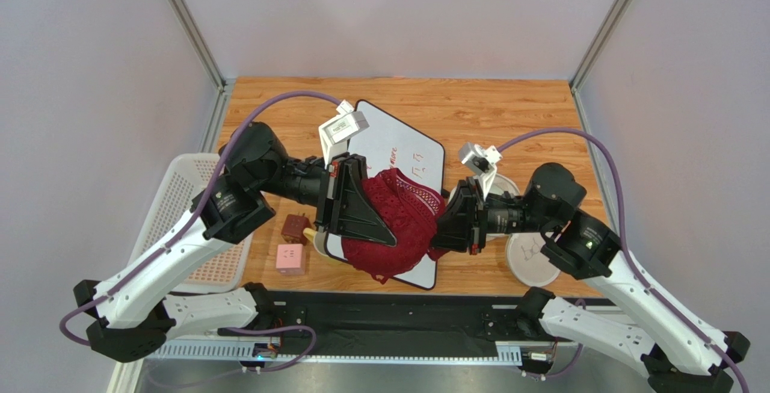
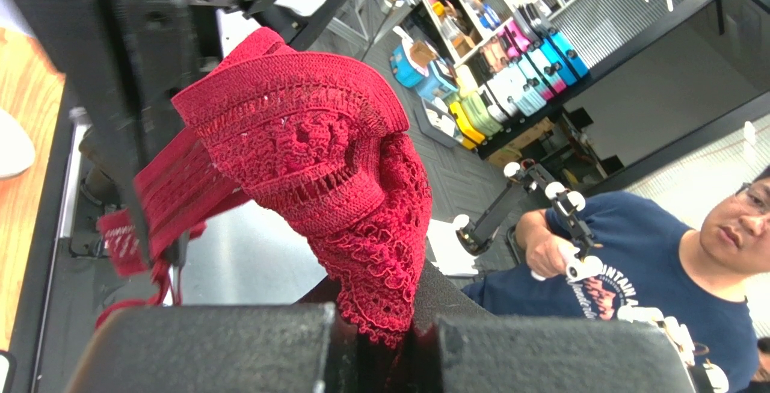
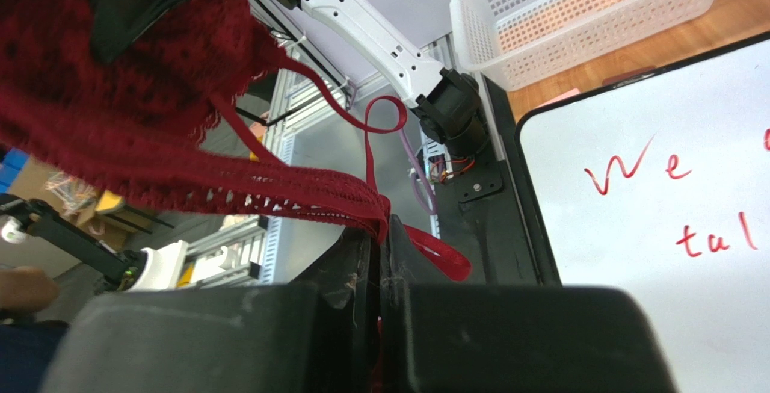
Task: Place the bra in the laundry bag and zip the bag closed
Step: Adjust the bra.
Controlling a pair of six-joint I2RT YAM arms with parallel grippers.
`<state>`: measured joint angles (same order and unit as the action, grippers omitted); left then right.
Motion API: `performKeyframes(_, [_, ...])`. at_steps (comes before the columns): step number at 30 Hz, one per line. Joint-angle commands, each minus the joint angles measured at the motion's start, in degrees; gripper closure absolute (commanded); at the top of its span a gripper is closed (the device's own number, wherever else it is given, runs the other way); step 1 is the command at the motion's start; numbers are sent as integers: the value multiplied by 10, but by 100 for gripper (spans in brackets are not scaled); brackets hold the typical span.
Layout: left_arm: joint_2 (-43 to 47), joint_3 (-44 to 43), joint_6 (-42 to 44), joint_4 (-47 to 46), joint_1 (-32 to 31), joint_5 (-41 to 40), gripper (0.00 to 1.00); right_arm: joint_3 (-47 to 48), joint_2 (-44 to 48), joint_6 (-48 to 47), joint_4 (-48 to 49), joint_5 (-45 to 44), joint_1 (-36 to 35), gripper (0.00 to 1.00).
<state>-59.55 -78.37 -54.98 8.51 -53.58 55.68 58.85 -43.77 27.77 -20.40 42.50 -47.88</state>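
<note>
- Whiteboard [image 1: 408, 151] lies on the wooden table [image 1: 506, 113]; white basket [image 1: 181, 217] sits at the table's left side.
- Bra [image 1: 398, 221] hangs above the whiteboard, spanning my two grippers.
- Laundry bag [image 1: 531, 262] lies flat at the table's right, under my right arm, apart from the bra.
- My left gripper [image 2: 384, 334]: pinching the bra's lace edge.
- My right gripper [image 3: 380, 316]: clamped on its band.
- Pink box [image 1: 291, 258]: just left of the whiteboard.
</note>
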Motion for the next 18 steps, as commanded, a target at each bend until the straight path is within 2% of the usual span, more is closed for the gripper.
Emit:
performKeyframes(1, [-11,7,2,-36,1,17,100,9,-35,84,73,-19,-3,100])
performKeyframes(3, [-15,16,9,-44,1,13,100,7,-40,120,103,-29,-3,100])
performKeyframes(6, [-28,29,21,-62,1,12,100,7,-42,147,99,-81,-3,100])
performKeyframes(13, [-73,12,88,-16,1,0,100,5,-27,207,95,-171,-3,100])
performKeyframes(15, [-78,13,88,-22,1,-5,100,-16,-15,210,131,-172,-3,100])
performKeyframes(18, [-90,-9,122,31,1,-26,100,-42,7,221,174,-169,-3,100])
